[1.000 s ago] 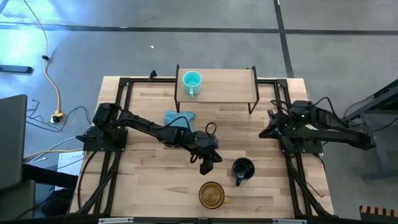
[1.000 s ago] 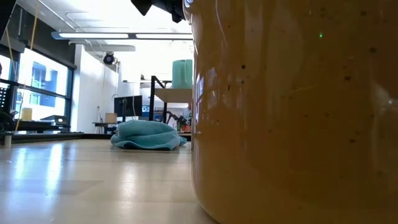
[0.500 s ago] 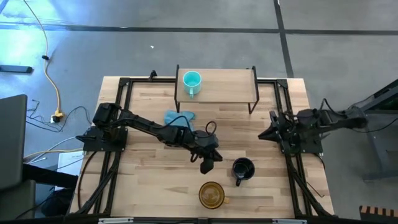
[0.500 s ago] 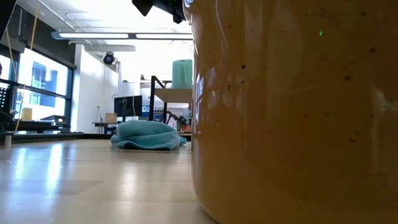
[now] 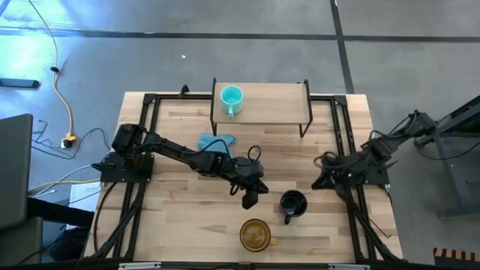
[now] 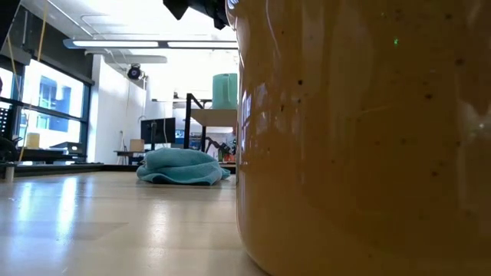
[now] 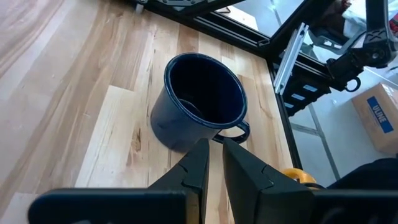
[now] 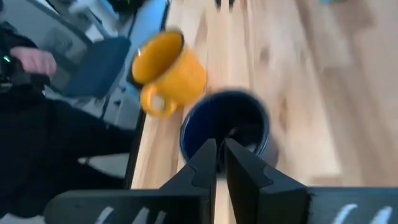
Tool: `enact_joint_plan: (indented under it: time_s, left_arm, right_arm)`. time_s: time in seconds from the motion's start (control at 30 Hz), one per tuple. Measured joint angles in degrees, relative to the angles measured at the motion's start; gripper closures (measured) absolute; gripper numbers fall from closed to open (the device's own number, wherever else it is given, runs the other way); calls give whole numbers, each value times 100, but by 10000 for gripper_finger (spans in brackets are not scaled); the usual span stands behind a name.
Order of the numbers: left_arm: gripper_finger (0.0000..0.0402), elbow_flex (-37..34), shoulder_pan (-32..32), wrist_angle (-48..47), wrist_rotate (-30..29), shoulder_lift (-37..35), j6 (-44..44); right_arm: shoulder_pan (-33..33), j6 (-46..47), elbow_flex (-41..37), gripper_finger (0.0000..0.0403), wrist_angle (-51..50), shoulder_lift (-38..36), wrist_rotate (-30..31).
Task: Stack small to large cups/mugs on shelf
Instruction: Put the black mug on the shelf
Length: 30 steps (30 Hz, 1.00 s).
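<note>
The small turquoise mug (image 5: 231, 97) stands on the shelf (image 5: 270, 105) at the table's far edge. The black mug (image 5: 292, 202) stands upright on the table, its handle (image 7: 239, 130) toward the near edge. The amber mug (image 5: 255, 234) stands near the front edge and fills the right of the low view (image 6: 360, 138). My left gripper (image 5: 250, 198) hangs shut just left of the black mug, with its fingertips (image 7: 212, 146) close to the handle side and touching nothing. My right gripper (image 5: 318, 180) is shut at the right, pointing down-slant at the black mug (image 8: 225, 127).
A blue-teal cloth (image 5: 216, 141) lies crumpled between the shelf and my left arm. Black frame rails (image 5: 345, 142) run along both sides of the table. Bare wood lies open at the near left (image 5: 187, 225).
My right gripper has swung from beside the right rail toward the table's near edge and the black mug, rolling and dipping slightly as it went. It stays shut. The mugs and the cloth have kept their places.
</note>
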Motion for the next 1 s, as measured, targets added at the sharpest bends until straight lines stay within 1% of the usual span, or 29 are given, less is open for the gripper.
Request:
enact_joint_plan:
  time_s: [0.13, 0.37, 0.5, 0.8, 1.0]
  left_arm:
    - [364, 0, 0, 0, 0, 0, 0]
    - [364, 0, 0, 0, 0, 0, -20]
    - [364, 0, 0, 0, 0, 0, -100]
    - [364, 0, 0, -55, -2, 0, -164]
    - [364, 0, 0, -305, 0, 0, -162]
  right_arm:
    - [329, 534, 0, 373, 3, 462, -57]
    - [889, 1490, 0, 321, 140, 1092, -91]
    - [1160, 1831, 0, 301, 330, 1466, 96]
    - [1521, 2589, -1, 297, 493, 2482, 621]
    - [1593, 2924, -2, 297, 867, 2931, 924]
